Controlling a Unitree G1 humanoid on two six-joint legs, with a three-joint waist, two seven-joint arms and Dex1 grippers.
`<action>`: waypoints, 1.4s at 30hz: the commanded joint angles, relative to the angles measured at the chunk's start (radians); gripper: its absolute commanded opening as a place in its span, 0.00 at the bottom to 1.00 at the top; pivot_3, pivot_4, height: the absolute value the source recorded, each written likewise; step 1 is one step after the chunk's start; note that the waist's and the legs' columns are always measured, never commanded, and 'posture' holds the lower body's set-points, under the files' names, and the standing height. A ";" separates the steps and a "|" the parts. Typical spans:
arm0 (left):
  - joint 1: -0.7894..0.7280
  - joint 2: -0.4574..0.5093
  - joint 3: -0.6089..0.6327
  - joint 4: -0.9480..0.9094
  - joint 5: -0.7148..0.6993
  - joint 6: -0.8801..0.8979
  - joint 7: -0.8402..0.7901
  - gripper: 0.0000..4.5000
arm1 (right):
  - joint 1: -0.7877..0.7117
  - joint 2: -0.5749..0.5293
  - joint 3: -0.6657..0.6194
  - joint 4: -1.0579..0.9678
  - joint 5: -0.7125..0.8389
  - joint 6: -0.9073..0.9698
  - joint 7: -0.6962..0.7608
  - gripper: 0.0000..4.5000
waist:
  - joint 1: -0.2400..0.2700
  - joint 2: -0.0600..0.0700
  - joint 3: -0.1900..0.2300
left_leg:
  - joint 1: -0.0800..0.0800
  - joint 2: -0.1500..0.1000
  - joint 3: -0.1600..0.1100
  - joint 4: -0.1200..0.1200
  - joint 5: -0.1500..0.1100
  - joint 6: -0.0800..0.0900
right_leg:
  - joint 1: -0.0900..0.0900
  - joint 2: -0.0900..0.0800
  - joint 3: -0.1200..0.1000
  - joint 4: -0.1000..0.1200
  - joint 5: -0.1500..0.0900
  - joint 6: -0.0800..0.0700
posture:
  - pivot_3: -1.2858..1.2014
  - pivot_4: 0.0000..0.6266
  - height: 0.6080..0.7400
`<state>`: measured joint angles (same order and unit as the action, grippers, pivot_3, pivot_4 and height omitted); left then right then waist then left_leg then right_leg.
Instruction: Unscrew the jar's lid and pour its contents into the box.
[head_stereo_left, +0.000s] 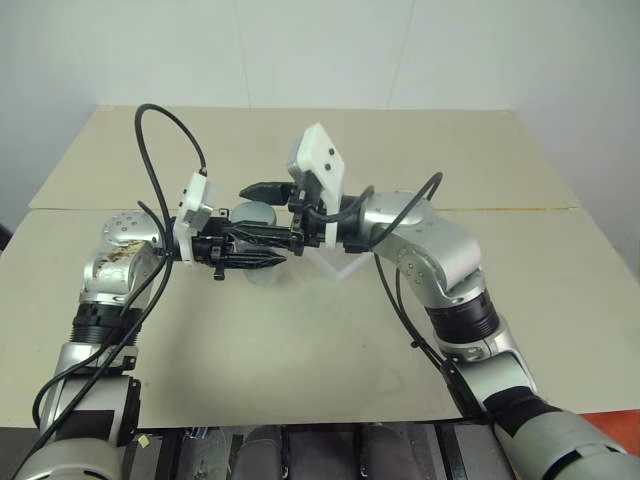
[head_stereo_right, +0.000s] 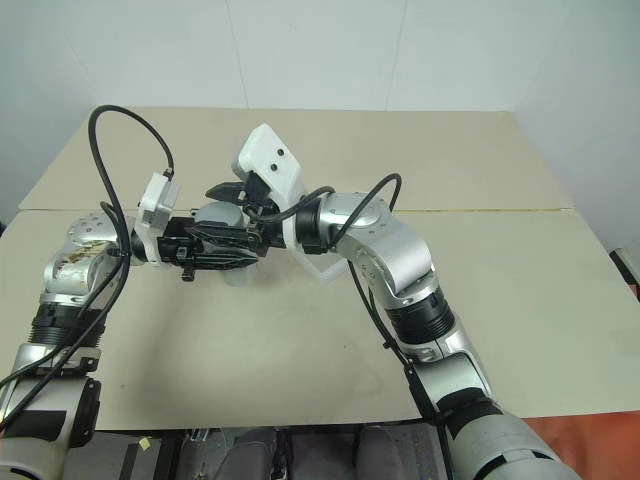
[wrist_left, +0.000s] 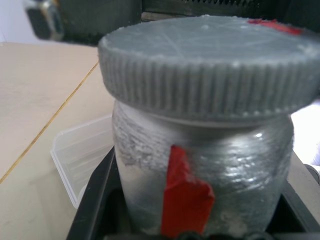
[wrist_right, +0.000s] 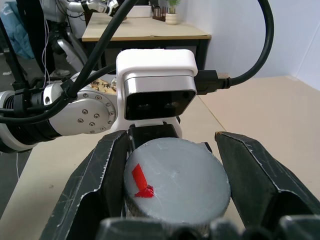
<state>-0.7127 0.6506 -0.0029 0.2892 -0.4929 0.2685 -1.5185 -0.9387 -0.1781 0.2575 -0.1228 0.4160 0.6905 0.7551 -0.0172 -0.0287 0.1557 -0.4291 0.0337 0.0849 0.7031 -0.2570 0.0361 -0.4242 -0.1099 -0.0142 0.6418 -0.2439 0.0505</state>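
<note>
Left gripper (head_stereo_left: 262, 248): we clamp the small silvery-grey cylindrical jar (wrist_left: 200, 165), red tape on its side, by the body and hold it upright above the table, so it cannot spin.
Jar: held between the two hands, just left of the box, off the beige tabletop (head_stereo_left: 300, 340).
Round ribbed grey screw lid (wrist_right: 175, 182): not yet off the jar; we judge unscrewing is already under way.
Right gripper (wrist_right: 175, 175): black fingers straddle the lid rim, one touching, the other with a gap showing, placed to twist.
Shallow clear plastic box (wrist_left: 82, 155): on the table just right of the jar, close for pouring.
Contents: hidden inside.
</note>
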 joint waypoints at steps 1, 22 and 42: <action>-0.003 0.014 0.010 -0.018 -0.002 0.003 -0.010 0.43 | -0.057 0.000 -0.059 -0.013 0.017 0.005 -0.017 0.61 | 0.000 0.000 0.000 | 0.000 0.000 0.000 0.000 0.000 0.000 | 0.000 0.000 0.000 0.000 0.000 0.000 | 0.52 0.24 1.00; -0.070 -0.082 0.035 0.070 0.044 -0.076 0.113 0.43 | 0.409 -0.257 -0.319 -0.232 -0.163 0.120 -0.415 0.61 | 0.008 -0.001 -0.001 | -0.001 0.000 0.003 -0.001 0.000 0.000 | 0.000 -0.001 0.001 -0.001 0.000 0.000 | 0.52 0.24 1.00; -0.248 -0.135 -0.071 0.281 0.402 -0.475 0.429 0.43 | 0.395 -0.449 -0.412 -0.341 0.106 0.386 -0.186 0.99 | 0.014 0.000 0.000 | 0.001 -0.001 0.000 -0.001 -0.005 0.008 | 0.002 -0.001 0.000 -0.003 0.000 0.000 | 0.52 0.24 1.00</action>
<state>-0.9040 0.5161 -0.0534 0.5453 -0.1621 -0.0981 -1.1525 -0.5197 -0.5951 -0.1139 -0.4255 0.4458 1.0263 0.4956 -0.0033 -0.0287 0.1558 -0.4283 0.0327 0.0846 0.7024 -0.2623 0.0454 -0.4214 -0.1104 -0.0139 0.6393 -0.2438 0.0505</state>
